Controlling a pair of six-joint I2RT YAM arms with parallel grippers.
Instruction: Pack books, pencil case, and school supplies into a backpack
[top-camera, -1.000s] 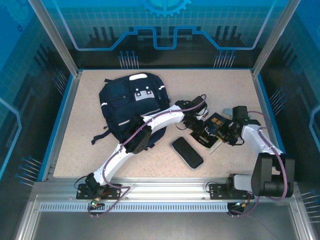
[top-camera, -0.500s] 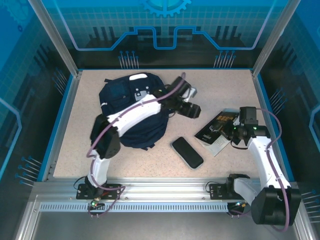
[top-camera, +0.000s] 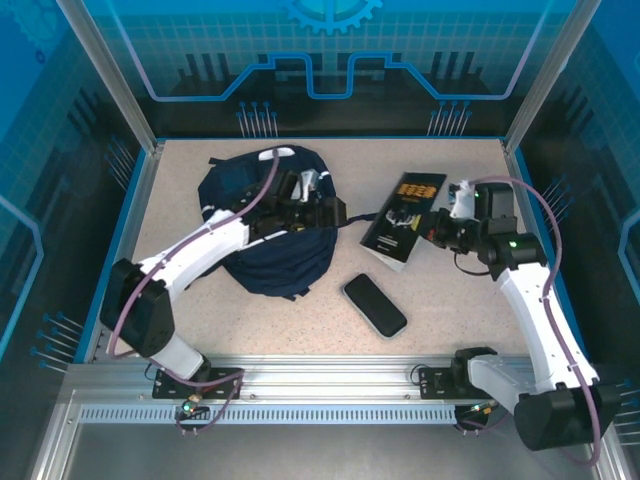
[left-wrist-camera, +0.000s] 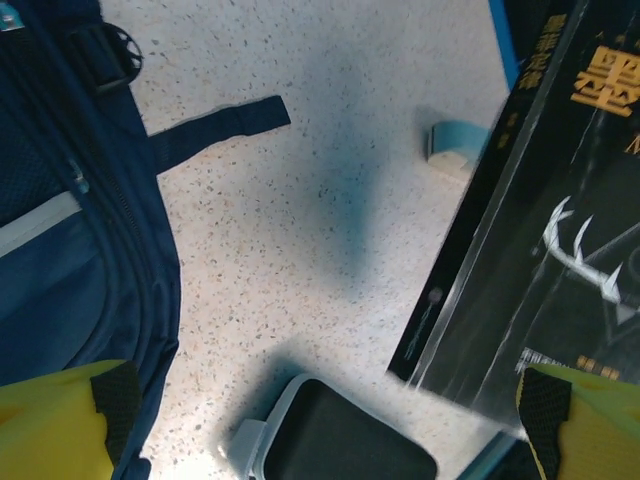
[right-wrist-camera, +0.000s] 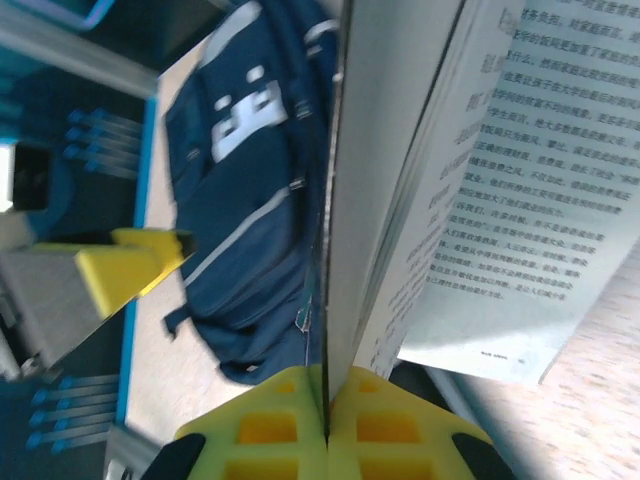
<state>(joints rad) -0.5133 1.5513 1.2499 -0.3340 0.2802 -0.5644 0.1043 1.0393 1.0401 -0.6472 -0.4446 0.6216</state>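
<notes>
Book (top-camera: 403, 208) in right claw (top-camera: 438, 228), outside backpack (top-camera: 290, 262).

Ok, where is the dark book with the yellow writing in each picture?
Top view: the dark book lies right of the middle, just right of the backpack.
Left wrist view: the book fills the right side, cover showing, and the backpack is on the left.
Right wrist view: the book stands edge-on, pages fanning right, pinched by the right gripper. The backpack is behind, left.
Shared landmark: the backpack.
</notes>
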